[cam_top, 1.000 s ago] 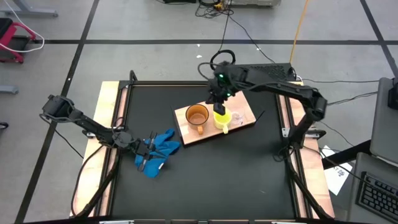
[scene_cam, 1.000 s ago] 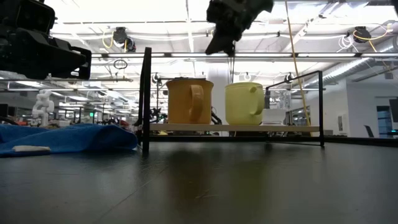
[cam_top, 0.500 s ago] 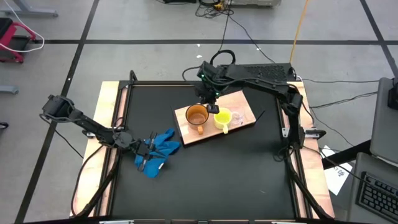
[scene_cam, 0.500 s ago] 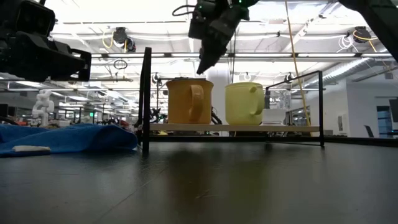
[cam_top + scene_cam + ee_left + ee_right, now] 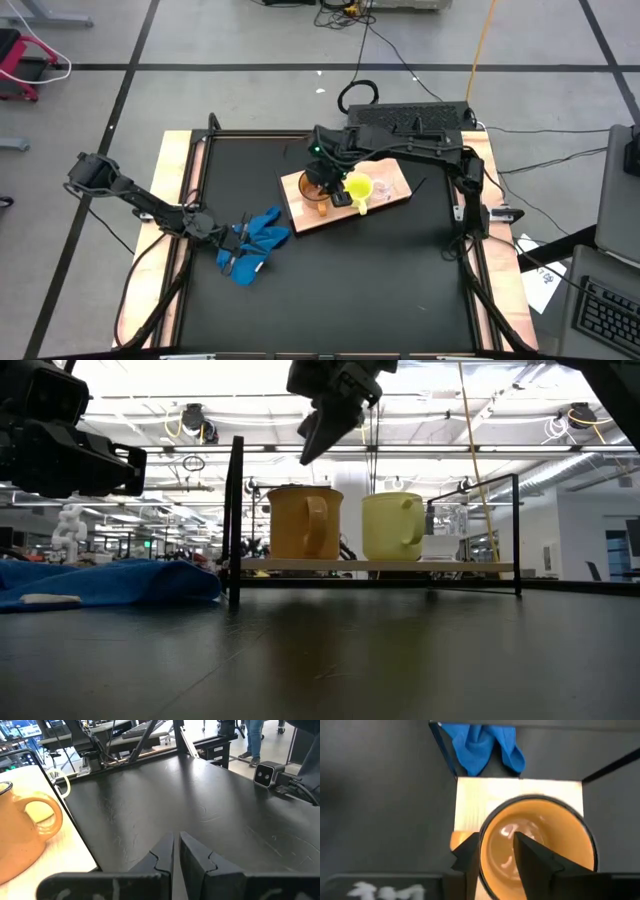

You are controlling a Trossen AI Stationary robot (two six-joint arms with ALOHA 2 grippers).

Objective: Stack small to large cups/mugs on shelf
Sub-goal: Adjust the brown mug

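The orange-brown mug [image 5: 318, 203] [image 5: 300, 522] stands upright on the left part of the light-wood shelf [image 5: 396, 170] [image 5: 380, 565]. The yellow mug [image 5: 358, 188] [image 5: 392, 526] stands to its right, and the small clear cup [image 5: 386, 186] [image 5: 440, 545] stands right of that. My right gripper [image 5: 322, 180] [image 5: 310, 452] [image 5: 497, 847] is open and hovers above the orange mug [image 5: 540, 845]. One finger is over the handle-side rim and one is over the hollow. My left gripper [image 5: 232, 252] [image 5: 176, 852] is shut and empty above the blue cloth [image 5: 262, 235].
The blue cloth [image 5: 110, 580] [image 5: 485, 745] lies on the black tabletop left of the shelf. Black frame posts [image 5: 235, 520] [image 5: 517, 535] stand at the shelf's corners. A small camera [image 5: 265, 772] sits at the table's edge. People's legs [image 5: 252, 735] show in the room beyond.
My right gripper has moved toward the table's left edge, from above the yellow mug to above the orange-brown mug, staying clear of both. The mugs, the cup and my left gripper have kept still.
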